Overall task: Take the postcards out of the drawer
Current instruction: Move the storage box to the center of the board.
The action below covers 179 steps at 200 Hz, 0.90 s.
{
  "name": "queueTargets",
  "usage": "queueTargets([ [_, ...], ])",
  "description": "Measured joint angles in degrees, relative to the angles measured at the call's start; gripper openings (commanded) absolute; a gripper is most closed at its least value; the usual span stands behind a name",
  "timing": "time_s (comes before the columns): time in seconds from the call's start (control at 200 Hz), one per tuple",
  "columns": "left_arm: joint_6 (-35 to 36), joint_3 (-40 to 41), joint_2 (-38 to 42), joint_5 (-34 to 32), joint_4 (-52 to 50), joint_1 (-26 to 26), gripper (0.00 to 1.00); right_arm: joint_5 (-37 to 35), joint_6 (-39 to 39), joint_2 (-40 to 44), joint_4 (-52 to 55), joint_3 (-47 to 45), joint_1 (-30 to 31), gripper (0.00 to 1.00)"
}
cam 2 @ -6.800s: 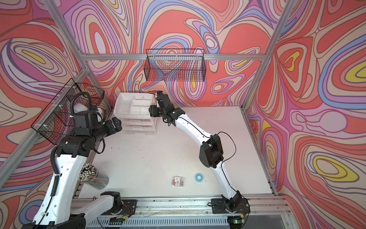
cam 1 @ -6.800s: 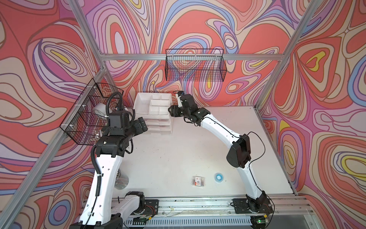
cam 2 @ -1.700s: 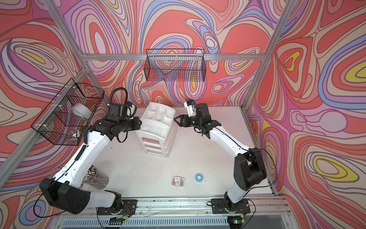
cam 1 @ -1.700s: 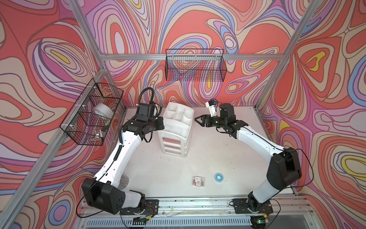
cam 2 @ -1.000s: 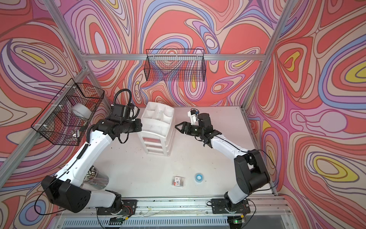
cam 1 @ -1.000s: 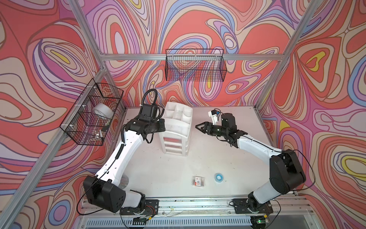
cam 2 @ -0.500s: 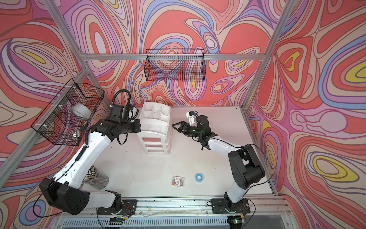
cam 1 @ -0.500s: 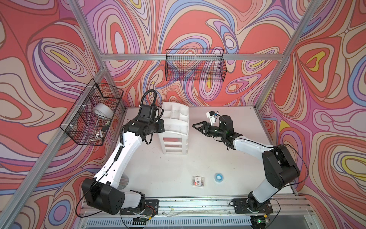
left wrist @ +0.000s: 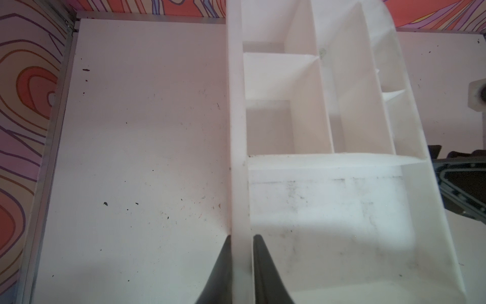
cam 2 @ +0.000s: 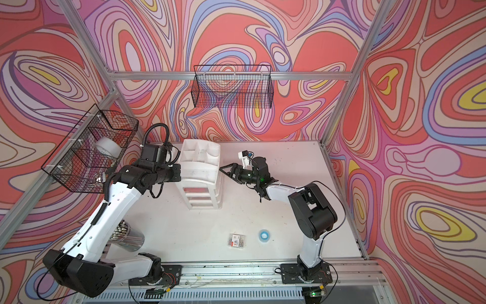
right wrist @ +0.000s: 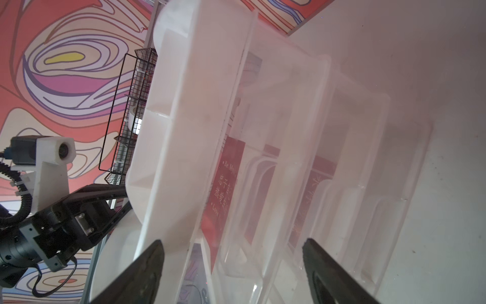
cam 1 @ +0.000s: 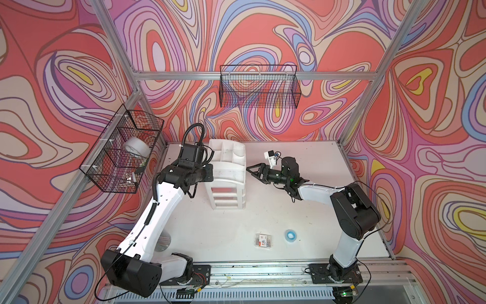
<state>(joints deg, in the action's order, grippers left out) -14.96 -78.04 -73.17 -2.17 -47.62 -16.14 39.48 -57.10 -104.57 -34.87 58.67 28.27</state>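
**Left wrist view: unit pinched, cards shut in**

In the left wrist view the left gripper (left wrist: 240,252) pinches the side wall of the white unit (left wrist: 326,200), fingers tight on either face, likely to stop it sliding when a drawer is pulled. Further left a wall basket (cam 1: 110,181) hangs, and a cup (cam 2: 127,237) of sticks stands by the arm's base; neither interferes. The cards (right wrist: 227,179) lie inside the clouded drawers, red showing through the plastic; the drawers look shut, and that is what bars the way. The right gripper (right wrist: 234,263) hovers just beside the unit's right flank, jaws spread wide and holding nothing, probably lining up on a drawer front. A packet (cam 1: 263,240) and a blue ring (cam 1: 290,235) sit well apart, toward the rail.
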Motion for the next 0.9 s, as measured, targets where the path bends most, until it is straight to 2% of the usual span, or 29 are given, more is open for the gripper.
queueTargets([
  [0.115, 0.50, 0.00, 0.00, 0.20, 0.61, 0.11, 0.39, 0.31, -0.87, -0.02, -2.08, 0.00, 0.50, 0.84],
  [0.32, 0.94, -0.02, -0.11, 1.14, 1.95, 1.64, 0.38, 0.70, -1.18, -0.02, -3.67, -0.02, 0.98, 0.86],
  [0.566, 0.83, -0.31, -1.42, 3.72, 3.63, 4.55, 0.26, 0.85, -2.19, -0.02, -5.62, -0.09, 1.07, 0.91],
  [0.896, 0.63, -0.31, -2.25, 5.70, 4.83, 4.96, 0.05, 1.18, -4.94, -1.27, -10.23, -0.02, 1.55, 0.92],
])
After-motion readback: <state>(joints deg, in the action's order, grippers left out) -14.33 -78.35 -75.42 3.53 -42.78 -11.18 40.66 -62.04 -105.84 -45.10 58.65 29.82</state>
